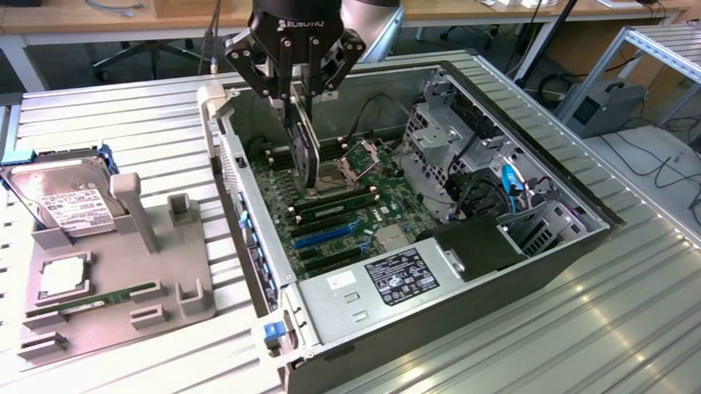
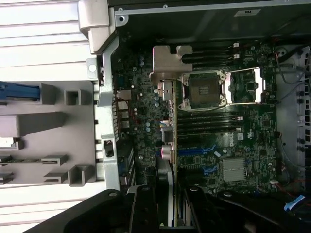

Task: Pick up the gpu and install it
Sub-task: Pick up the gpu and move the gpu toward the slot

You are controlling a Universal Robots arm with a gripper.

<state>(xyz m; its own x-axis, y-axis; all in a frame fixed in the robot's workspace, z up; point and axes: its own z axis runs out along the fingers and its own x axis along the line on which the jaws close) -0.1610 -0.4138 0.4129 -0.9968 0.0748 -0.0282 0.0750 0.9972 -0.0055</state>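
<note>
The gpu (image 1: 304, 149) hangs edge-down as a thin dark card, and my gripper (image 1: 297, 94) is shut on its upper edge. It hovers over the motherboard (image 1: 348, 215) inside the open computer case (image 1: 526, 246), above the CPU socket area and apart from the board. In the wrist view the gpu is edge-on, its silver bracket (image 2: 164, 62) towards the case's rear wall and its board running back between my black fingers (image 2: 144, 208). Blue expansion slots (image 1: 325, 235) lie on the board closer to the power supply.
A grey holder tray (image 1: 121, 271) to the exterior view's left of the case carries a hard drive (image 1: 68, 205), a CPU (image 1: 62, 277) and a green RAM stick (image 1: 104, 297). Inside the case stand a drive cage (image 1: 438, 139) and a power supply (image 1: 400, 275).
</note>
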